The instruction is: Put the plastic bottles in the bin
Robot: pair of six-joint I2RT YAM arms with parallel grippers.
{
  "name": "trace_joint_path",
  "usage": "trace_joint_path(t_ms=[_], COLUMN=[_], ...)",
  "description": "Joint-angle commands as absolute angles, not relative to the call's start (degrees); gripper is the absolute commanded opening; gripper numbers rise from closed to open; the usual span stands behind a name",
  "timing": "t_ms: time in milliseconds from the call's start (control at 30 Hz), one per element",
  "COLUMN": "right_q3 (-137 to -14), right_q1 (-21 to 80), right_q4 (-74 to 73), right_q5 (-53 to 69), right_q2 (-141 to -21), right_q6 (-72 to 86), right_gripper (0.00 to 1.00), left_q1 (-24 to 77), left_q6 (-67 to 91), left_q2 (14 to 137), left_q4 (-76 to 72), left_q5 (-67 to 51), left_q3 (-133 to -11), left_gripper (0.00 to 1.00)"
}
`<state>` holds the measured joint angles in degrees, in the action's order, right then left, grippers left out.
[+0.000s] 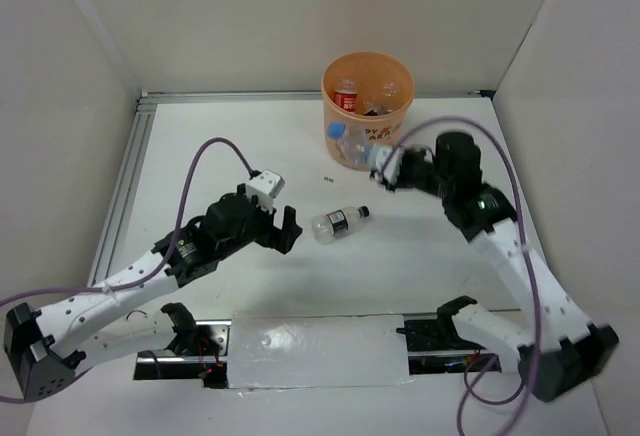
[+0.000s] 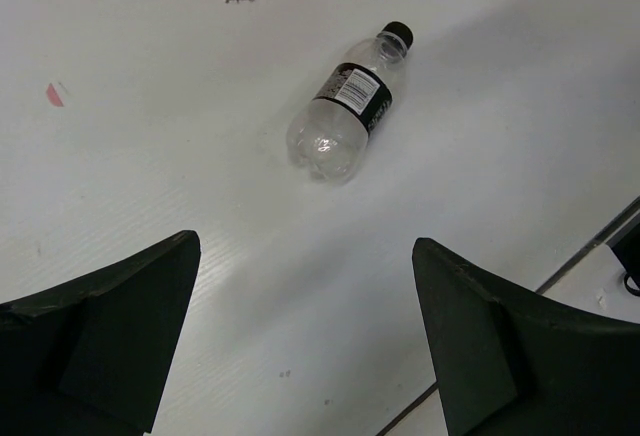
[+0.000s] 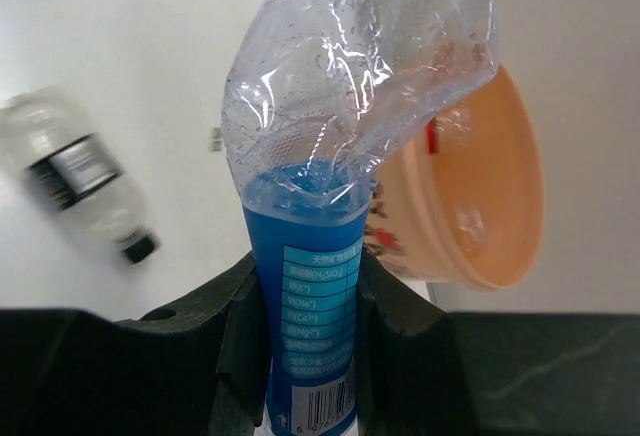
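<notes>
My right gripper (image 3: 306, 291) is shut on a crumpled clear bottle with a blue label (image 3: 312, 256), held beside the orange bin (image 3: 495, 206). In the top view this bottle (image 1: 352, 148) hangs against the bin's near wall (image 1: 385, 136), with the right gripper (image 1: 388, 169) just to the right of it. Inside the bin lie a red-labelled bottle (image 1: 346, 97) and a clear one (image 1: 387, 89). A clear bottle with a black label and cap (image 1: 338, 222) lies on the table. My left gripper (image 1: 287, 228) is open just left of it. In the left wrist view that bottle (image 2: 345, 106) lies ahead of the empty left gripper (image 2: 305, 341).
White walls enclose the table on the left, back and right. A metal rail (image 1: 128, 181) runs along the left edge. A small dark speck (image 1: 327, 178) lies on the table near the bin. A taped strip (image 1: 315, 351) lies between the arm bases.
</notes>
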<state>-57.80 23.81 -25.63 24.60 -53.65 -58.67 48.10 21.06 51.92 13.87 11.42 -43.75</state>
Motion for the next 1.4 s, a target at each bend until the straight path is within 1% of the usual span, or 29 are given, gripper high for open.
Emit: trace_joint_path(t_ms=[0,67,100,167,200,233,267,333,400,433,467,500,533,567,700,833,900,933,967,1000,1033,1133,1167,1233,1267,1300,1367], right_q3=[-69.29,-74.94,-80.71,-86.19,-89.0,-94.69,-97.27,-103.84,-106.51,-108.7,-109.76,-110.91,-113.01,-113.03,-111.8,-110.14,-104.44,-101.72,-95.86,-93.02,-88.2,-82.72,-81.14,-76.57,-75.16,-73.06,-71.38], right_q1=[17.25,15.04,14.25,12.83,12.22,12.22,11.35,10.38,9.76,9.76,9.76,9.76,9.23,8.71,6.25,1.07,-2.8,-4.03,-5.35,-7.36,-8.25,-11.77,-12.73,-15.37,-16.08,-16.08,-17.92], right_q4=[-8.98,-5.47,-5.45,-4.83,-6.84,-8.33,-9.65,-13.26,-15.02,-15.73,-16.43,-18.35,-19.15,-19.16,-17.84,-23.89,-24.43,-23.65,-23.03,-23.03,-22.42,-23.9,-24.43,-24.96,-24.96,-25.66,-26.45], right_q5=[23.47,24.78,24.79,26.37,27.15,27.16,29.16,31.28,32.7,33.83,34.53,34.54,34.54,35.24,35.24,39.01,42.17,43.06,43.85,44.38,44.38,46.83,47.54,49.99,50.53,50.54,51.06], right_q2=[-65.71,-71.6,-76.94,-81.8,-86.52,-88.83,-91.03,-96.99,-101.57,-102.82,-104.05,-105.11,-106.68,-106.7,-102.4,-97.31,-92.22,-87.93,-85.63,-83.52,-79.67,-75.34,-73.06,-70.85,-69.88,-68.31,-67.15], right_q6=[-49.94,-46.86,-44.67,-44.03,-44.03,-44.03,-44.03,-41.67,-38.87,-38.24,-37.36,-36.22,-34.04,-32.97,-27.17,-23.21,-22.15,-21.54,-21.53,-21.53,-21.53,-22.84,-22.85,-22.85,-22.85,-22.85,-22.85], right_gripper=[0.3,0.3,0.3,0.33,0.33,0.35,0.35,0.4,0.45,0.58,0.68,0.75,0.91,1.0,1.0,1.0,1.0,1.0,1.0,1.0,1.0,1.0,1.0,1.0,1.0,1.0,1.0], left_q1=[48.34,48.86,49.48,50.0,50.79,50.8,50.8,51.33,51.94,51.94,51.94,51.94,51.94,51.94,51.94,51.94,51.94,51.94,51.94,51.94,51.94,51.94,51.94,51.94,51.94,51.94,51.94], left_q6=[19.51,18.9,18.37,17.59,17.58,16.36,15.83,14.34,13.28,12.49,12.48,12.48,11.61,10.99,8.88,7.74,7.73,7.73,7.21,7.21,6.68,6.68,6.68,6.07,6.06,6.06,6.59], left_q2=[55.97,59.05,59.93,62.65,63.62,64.59,66.95,69.77,74.93,76.8,78.82,80.84,84.95,86.9,94.29,100.8,104.83,105.98,107.04,107.83,108.36,108.98,108.98,108.98,109.51,109.51,107.5], left_q4=[9.32,7.05,6.25,4.75,4.22,3.26,2.73,0.89,0.35,-0.34,-0.35,0.43,1.22,2.19,3.34,5.35,7.46,8.08,8.78,9.31,10.01,10.55,11.16,11.77,12.47,12.48,13.71], left_q5=[6.77,5.9,5.89,5.36,5.36,5.36,5.36,4.84,4.83,4.83,5.7,6.23,7.46,7.47,6.94,6.76,7.38,8.34,8.35,8.35,8.35,8.35,8.87,9.49,9.49,9.49,8.96], left_q3=[-44.64,-44.65,-44.65,-46.22,-46.84,-48.32,-48.95,-51.14,-52.9,-55.09,-56.41,-57.9,-61.23,-62.65,-66.7,-70.3,-72.5,-73.12,-73.65,-74.17,-74.18,-74.79,-74.79,-75.32,-75.32,-75.32,-77.07], left_gripper=[1.0,1.0,1.0,1.0,1.0,1.0,1.0,1.0,1.0,1.0,1.0,1.0,1.0,1.0,1.0,1.0,1.0,0.98,0.97,0.95,0.86,0.66,0.52,0.44,0.38,0.23,0.12])
